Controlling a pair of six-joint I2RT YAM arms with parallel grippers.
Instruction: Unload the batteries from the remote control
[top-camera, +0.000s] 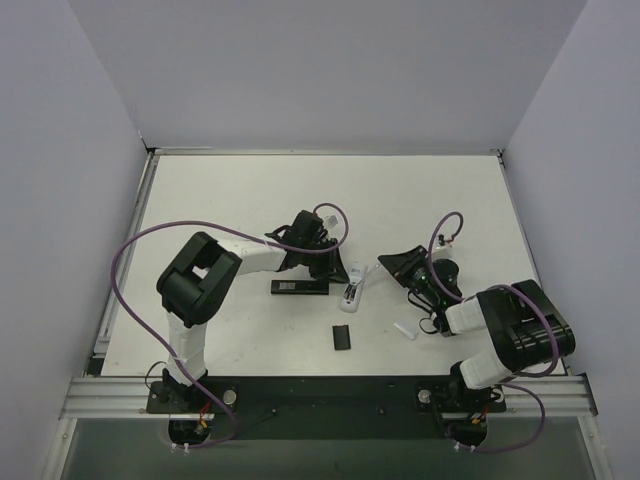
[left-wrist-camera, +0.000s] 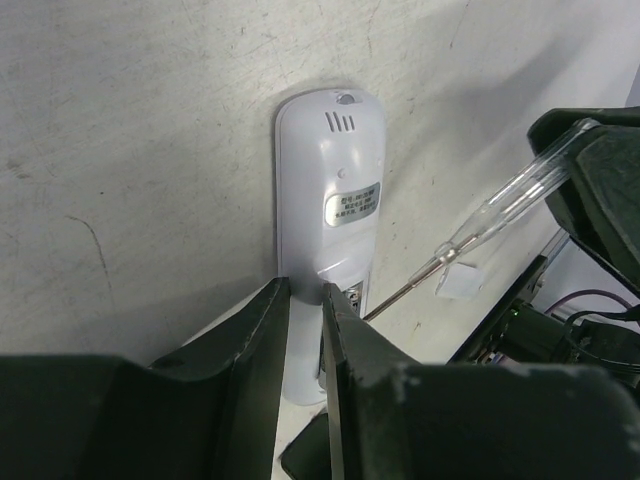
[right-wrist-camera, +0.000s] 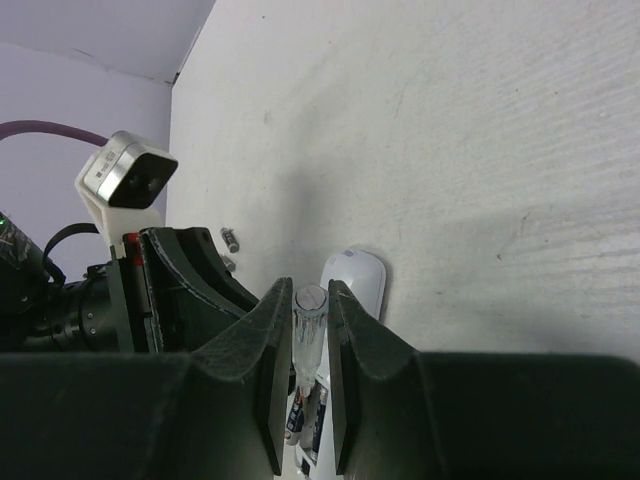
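Note:
The white remote control (left-wrist-camera: 330, 180) lies back-up on the table with its battery compartment open. Two batteries (right-wrist-camera: 300, 418) sit in that compartment. My left gripper (left-wrist-camera: 305, 290) is closed to a narrow gap on the remote's middle, one finger outside its left edge and the other at the compartment. My right gripper (right-wrist-camera: 308, 300) is shut on a clear-handled screwdriver (left-wrist-camera: 500, 205), whose metal tip reaches the compartment. From above, the remote (top-camera: 353, 291) lies between the left gripper (top-camera: 335, 265) and the right gripper (top-camera: 398, 265).
A black remote (top-camera: 298, 288) lies left of the white one. A flat black cover (top-camera: 342, 338) and a small white piece (top-camera: 404, 329) lie nearer the arm bases. Two small loose cylinders (right-wrist-camera: 231, 242) rest on the table beyond the left gripper. Walls enclose the table.

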